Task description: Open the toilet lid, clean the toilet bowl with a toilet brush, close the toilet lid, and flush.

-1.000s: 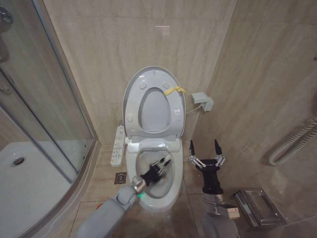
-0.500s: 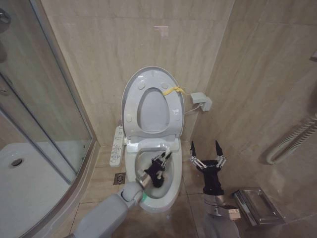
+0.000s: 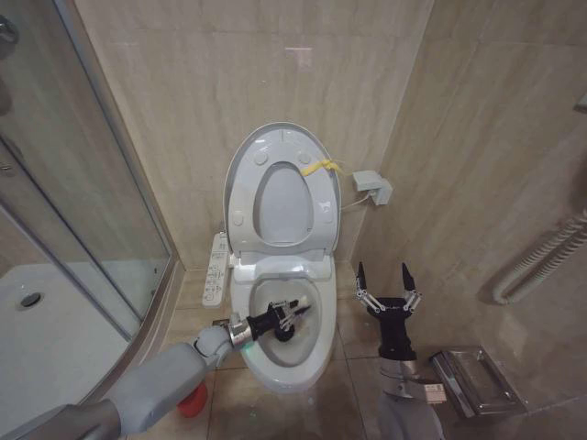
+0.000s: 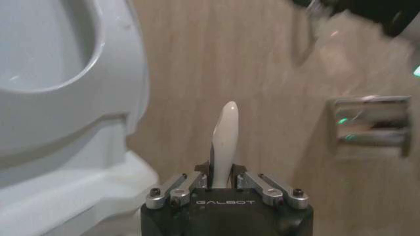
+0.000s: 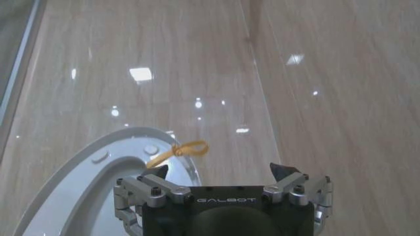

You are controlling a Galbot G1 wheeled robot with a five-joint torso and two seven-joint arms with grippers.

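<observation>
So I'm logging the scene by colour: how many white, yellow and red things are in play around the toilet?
White: 3, the toilet lid, toilet bowl, toilet brush handle
Yellow: 1, the strap on the lid rim
Red: 1, a round object on the floor by the left arm
Total: 5

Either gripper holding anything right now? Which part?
Left gripper is shut on the toilet brush, gripping its white handle partway along, with the tapered end sticking out past the jaws, over the toilet bowl. Right gripper is open, holding nothing.
</observation>
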